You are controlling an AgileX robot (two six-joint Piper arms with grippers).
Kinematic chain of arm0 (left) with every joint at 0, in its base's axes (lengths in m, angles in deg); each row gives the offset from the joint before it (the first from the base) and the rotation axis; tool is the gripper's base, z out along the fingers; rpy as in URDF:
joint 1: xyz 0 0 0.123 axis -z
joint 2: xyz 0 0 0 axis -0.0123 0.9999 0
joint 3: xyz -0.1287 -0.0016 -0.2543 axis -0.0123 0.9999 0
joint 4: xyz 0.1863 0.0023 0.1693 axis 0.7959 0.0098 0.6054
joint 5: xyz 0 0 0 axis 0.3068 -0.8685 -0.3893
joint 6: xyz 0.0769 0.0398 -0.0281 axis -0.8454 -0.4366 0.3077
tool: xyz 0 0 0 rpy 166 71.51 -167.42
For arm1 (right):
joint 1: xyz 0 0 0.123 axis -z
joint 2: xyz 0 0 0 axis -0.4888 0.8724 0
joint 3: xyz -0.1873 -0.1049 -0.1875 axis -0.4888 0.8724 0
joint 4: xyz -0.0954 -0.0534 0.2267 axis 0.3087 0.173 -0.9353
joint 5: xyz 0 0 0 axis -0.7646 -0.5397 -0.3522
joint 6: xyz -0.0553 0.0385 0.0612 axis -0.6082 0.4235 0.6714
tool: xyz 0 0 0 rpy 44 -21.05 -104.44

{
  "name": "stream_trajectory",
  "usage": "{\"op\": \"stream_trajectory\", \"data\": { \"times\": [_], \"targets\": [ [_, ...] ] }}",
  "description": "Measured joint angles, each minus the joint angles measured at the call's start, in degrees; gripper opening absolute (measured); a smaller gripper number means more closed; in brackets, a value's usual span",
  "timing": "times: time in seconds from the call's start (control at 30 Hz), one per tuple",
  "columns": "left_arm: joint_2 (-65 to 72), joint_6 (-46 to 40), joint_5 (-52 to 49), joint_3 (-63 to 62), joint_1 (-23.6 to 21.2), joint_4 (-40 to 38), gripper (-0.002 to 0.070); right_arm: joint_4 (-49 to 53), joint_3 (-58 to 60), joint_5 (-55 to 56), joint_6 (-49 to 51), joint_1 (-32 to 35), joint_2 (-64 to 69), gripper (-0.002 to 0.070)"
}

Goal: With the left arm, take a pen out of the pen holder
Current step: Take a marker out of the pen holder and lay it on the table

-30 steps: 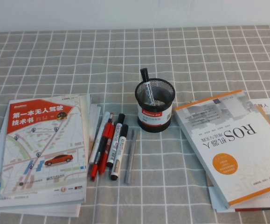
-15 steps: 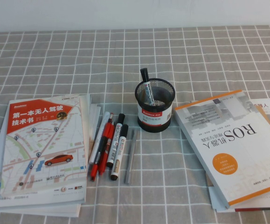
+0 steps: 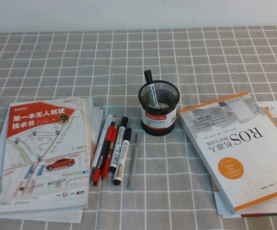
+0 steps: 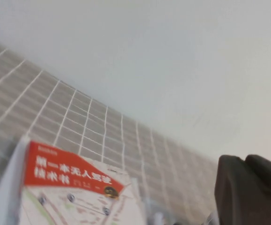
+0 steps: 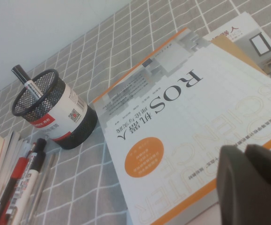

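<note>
The job has not really begun. The pen (image 3: 150, 86) sits in the pen holder (image 3: 159, 109), which stands near the middle of the worktop (image 3: 200, 52), between the two books. The left hand (image 4: 247, 187) does not show from above. Its own camera shows it up off the worktop on the left side, near the map book (image 3: 45, 143), with its two fingers pressed together and nothing in them. The right hand (image 5: 247, 183) hangs low in front of the white book (image 3: 238, 143) on the right side. It is pressed together and empty too, and I think it just waits. So I think the step in hand is the reach. Next the left hand has to go across to the pen holder, spread its fingers and come down over the black cap that pokes out above the rim. Then it has to pinch the cap and lift straight up. The pen leans, so the hand has to tilt the same way. The pen holder is a round black cup of wire mesh, full of tiny holes, with a red and white label low down. It looks light, so a pull to the side may tip it. The pen is thin, with a white body, and it looks smooth and slippery. A soft grey cloth (image 3: 42, 52) with white squares covers the worktop. Some loose pens (image 3: 112, 148), red, black and white, lie side by side just beside the map book. Both books are flat with shiny covers.
</note>
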Motion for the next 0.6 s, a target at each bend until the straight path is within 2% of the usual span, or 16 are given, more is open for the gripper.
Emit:
{"op": "stream_trajectory", "data": {
  "times": [0.17,0.23,0.4,0.5,0.6],
  "targets": [
    [13.98,-22.08,-10.04,-14.83,0.0,1.84,-0.0001,0.0,0.0,0.0,0.0,0.0,0.0,-0.0013],
    [18.81,-26.26,-11.17,-18.85,0.0,0.48,-0.0001,0.0,0.0,0.0,0.0,0.0,0.0,-0.0013],
    [30.82,-31.16,-12.44,-24.24,0.0,-7.95,-0.0001,0.0,0.0,0.0,0.0,0.0,0.0,-0.0013],
    [38.17,-37.83,-14.96,-26.52,0.0,-13.36,0.0008,0.0,0.0,0.0,0.0,0.0,0.0,-0.0013],
    [45.51,-47.38,-17.84,-29.33,0.58,-20.62,0.0073,0.0,0.0,0.0,0.0,0.0,0.0,-0.0013]
  ]
}}
